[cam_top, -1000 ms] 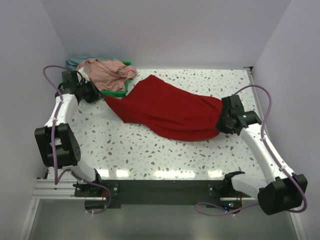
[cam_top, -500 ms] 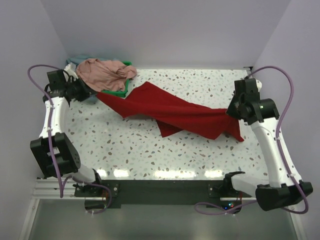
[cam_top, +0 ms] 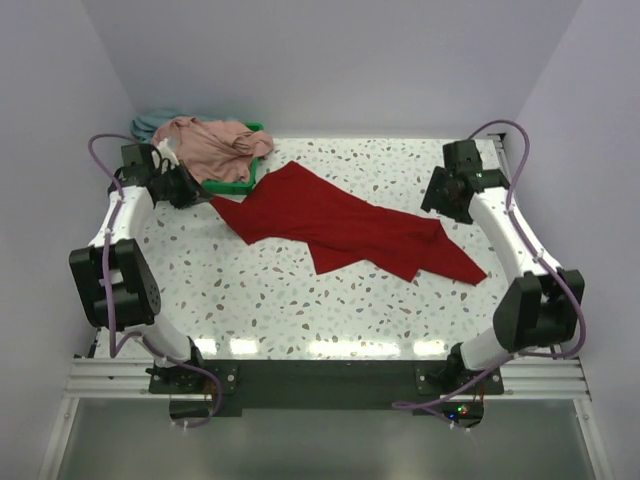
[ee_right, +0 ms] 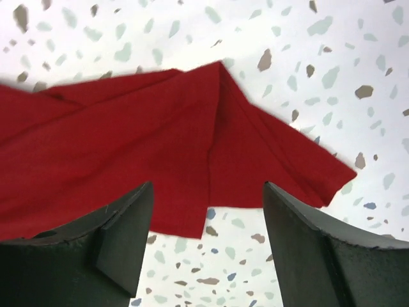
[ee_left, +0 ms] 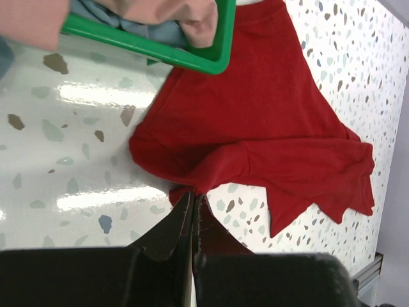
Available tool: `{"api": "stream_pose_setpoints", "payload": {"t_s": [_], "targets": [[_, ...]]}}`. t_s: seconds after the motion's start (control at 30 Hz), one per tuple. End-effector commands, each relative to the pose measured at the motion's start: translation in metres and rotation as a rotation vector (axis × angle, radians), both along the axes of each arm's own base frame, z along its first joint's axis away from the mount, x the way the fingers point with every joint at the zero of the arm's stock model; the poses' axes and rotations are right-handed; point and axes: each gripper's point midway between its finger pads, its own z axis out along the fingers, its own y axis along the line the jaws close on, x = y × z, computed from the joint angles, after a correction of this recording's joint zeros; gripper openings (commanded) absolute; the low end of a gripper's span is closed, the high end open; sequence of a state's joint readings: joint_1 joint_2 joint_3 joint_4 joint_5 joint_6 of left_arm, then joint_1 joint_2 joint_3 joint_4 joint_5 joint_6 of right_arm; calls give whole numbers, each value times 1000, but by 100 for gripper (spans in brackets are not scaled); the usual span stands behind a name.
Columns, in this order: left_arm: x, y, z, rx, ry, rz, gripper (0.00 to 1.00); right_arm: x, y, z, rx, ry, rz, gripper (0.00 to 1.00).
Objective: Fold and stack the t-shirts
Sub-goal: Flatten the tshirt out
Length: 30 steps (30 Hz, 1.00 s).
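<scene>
Left claw (cam_top: 192,190) (ee_left: 193,206) is pinched tight on an edge of the red t-shirt (cam_top: 340,225) (ee_left: 255,128) (ee_right: 128,141), its two fingers pressed together with red cloth bunched at their tips. From that grip the shirt runs away across the speckled table (cam_top: 280,290) in a long, creased, slanting strip that narrows to a pointed end lying flat on the table. The right claw (cam_top: 447,195) (ee_right: 208,192) is near that end, jaws spread wide with nothing between them; in its wrist view the folded point shows ahead of and between its fingers, apart from them. Just beside the left claw, on its far side, the green tray (cam_top: 245,185) (ee_left: 147,46) holds the crumpled pink t-shirt (cam_top: 210,145) (ee_left: 198,19), which spills over the rim. The grey-blue t-shirt (cam_top: 150,122) (ee_left: 121,16) peeks out beneath and behind it.
</scene>
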<state>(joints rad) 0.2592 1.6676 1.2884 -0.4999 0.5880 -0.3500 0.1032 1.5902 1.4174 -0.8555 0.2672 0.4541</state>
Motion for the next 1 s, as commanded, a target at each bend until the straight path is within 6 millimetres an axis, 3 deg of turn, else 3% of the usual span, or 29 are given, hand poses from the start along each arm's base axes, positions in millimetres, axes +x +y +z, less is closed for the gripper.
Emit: {"api": "stream_pose_setpoints", "payload": {"t_s": [0.0, 0.03, 0.07, 0.13, 0.27, 0.67, 0.8, 0.97], "targets": [[-1, -15, 5, 18, -48, -59, 0, -32, 34, 11, 50, -58, 87, 72], [-2, -16, 5, 22, -51, -62, 0, -44, 41, 11, 80, -70, 84, 71], [-4, -18, 2, 21, -44, -66, 0, -65, 49, -14, 91, -16, 103, 70], [-6, -21, 2, 20, -44, -72, 0, -96, 58, -40, 153, 26, 86, 63], [-8, -27, 0, 25, -42, -84, 0, -114, 65, -61, 223, 13, 60, 53], [-11, -30, -2, 37, -36, -95, 0, -90, 72, -96, 212, 61, 71, 42], [-11, -29, 0, 47, -41, -93, 0, -89, 76, -114, 218, 112, 79, 40], [-10, -28, -2, 51, -35, -92, 0, -89, 77, -121, 222, 122, 72, 39]]}}
